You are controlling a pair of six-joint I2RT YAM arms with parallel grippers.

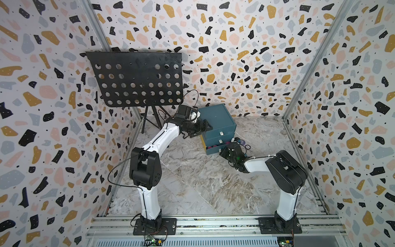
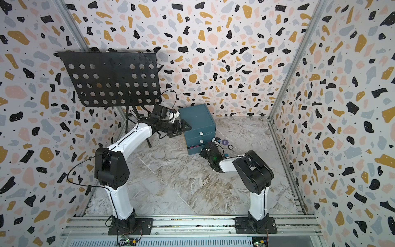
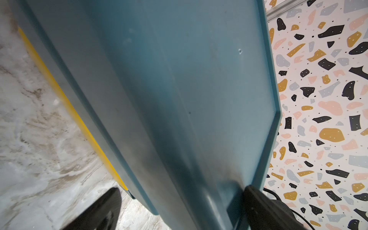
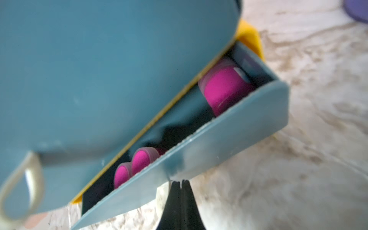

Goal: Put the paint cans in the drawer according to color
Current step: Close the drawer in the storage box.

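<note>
1. The fingers (image 4: 173, 199) of the right gripper (image 4: 180, 182) are pressing tight together, their tips touching the lower front of the bottom drawer (image 4: 229, 131). Whether they are pinching anything is hidden.
2. The left gripper (image 3: 182, 189) is standing wide open. One finger (image 3: 258, 205) is lying against the top rim of the drawer chest (image 1: 215, 119), and the other is hanging beside its side wall over the marbled surface (image 1: 192, 181).
3. The drawer chest is standing by the far edge of the surface, about midway along it.
4. The bottom drawer is sitting partly pulled out. Three magenta paint cans (image 4: 225, 87) are sitting inside, two together at one end and one at the other.
5. A purple disc (image 1: 242, 141) is lying just beside the chest, on the side towards the surface's right edge.
</note>
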